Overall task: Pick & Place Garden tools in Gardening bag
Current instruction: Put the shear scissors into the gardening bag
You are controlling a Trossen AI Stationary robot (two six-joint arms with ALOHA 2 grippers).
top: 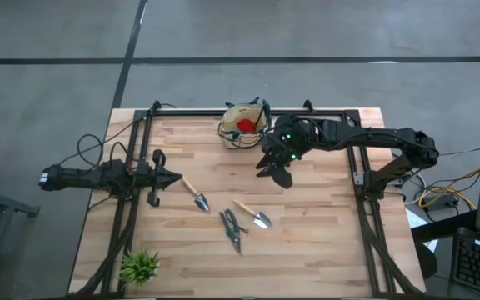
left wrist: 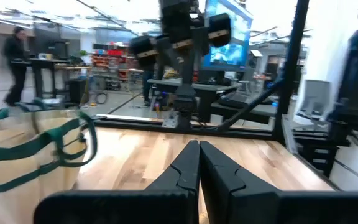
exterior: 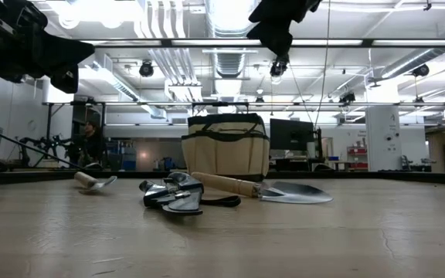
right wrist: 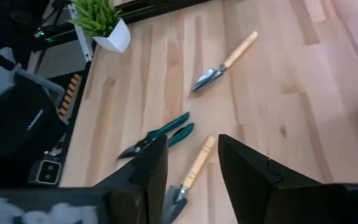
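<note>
The tan gardening bag (top: 244,123) with green trim stands at the table's far edge, and a red item (top: 246,125) shows inside it. Two wooden-handled trowels (top: 195,195) (top: 252,213) and one pair of pruning shears (top: 232,228) lie flat on the table. My right gripper (top: 275,171) is open and empty, raised above the table between the bag and the nearer trowel (right wrist: 188,177). My left gripper (top: 169,177) is shut and empty at the table's left, raised well above the wood. The bag also shows in the left wrist view (left wrist: 30,149).
A small spiky green plant (top: 140,267) in a white pot stands at the near left corner. Black frame rails (top: 365,200) run along the table's left, right and far sides. Bare wood lies at the near right of the table.
</note>
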